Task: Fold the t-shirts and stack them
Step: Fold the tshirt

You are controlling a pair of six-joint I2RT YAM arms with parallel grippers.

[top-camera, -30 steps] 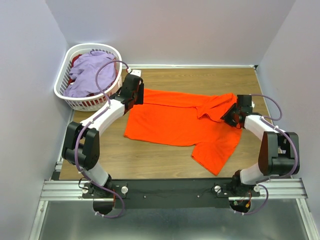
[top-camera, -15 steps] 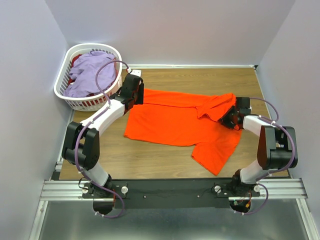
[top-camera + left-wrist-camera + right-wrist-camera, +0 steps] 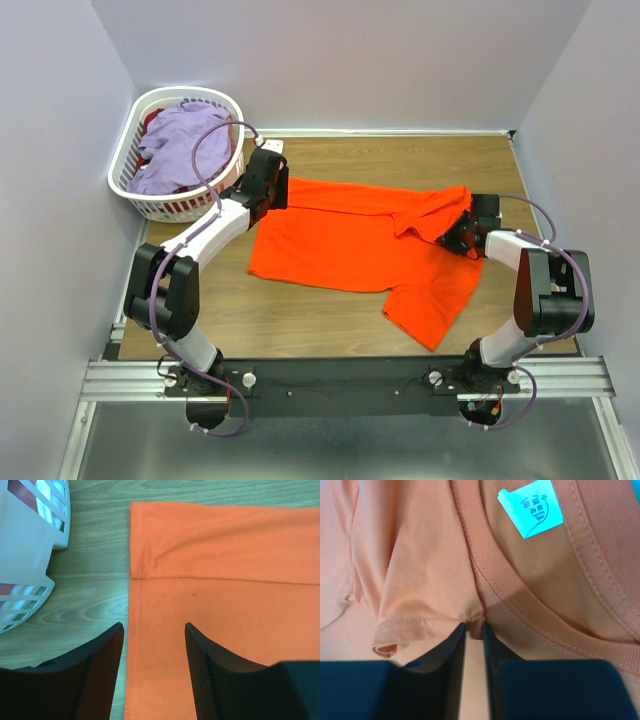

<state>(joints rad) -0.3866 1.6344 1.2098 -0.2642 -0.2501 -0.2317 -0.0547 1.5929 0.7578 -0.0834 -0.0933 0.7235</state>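
Note:
The orange t-shirt (image 3: 350, 245) lies spread on the wooden table, crumpled at its right end. My right gripper (image 3: 458, 232) is at that crumpled end. In the right wrist view it (image 3: 474, 626) is shut on a small pucker of orange cloth where a sleeve hem meets the ribbed collar (image 3: 520, 600), below the white neck label (image 3: 531, 507). My left gripper (image 3: 275, 190) is at the shirt's far left corner. It (image 3: 152, 630) stands open there, straddling the stitched side edge of the orange cloth (image 3: 225, 555). A lavender t-shirt (image 3: 180, 140) lies in the basket.
The white slotted laundry basket (image 3: 125, 150) stands at the back left, close beside my left gripper, with its wall (image 3: 25, 545) in the left wrist view. Something red lies under the lavender tee. Walls close in the table on three sides.
My right gripper has moved slightly in toward the shirt's collar and its jaws have narrowed onto the cloth. The left arm and the shirt's spread have not moved.

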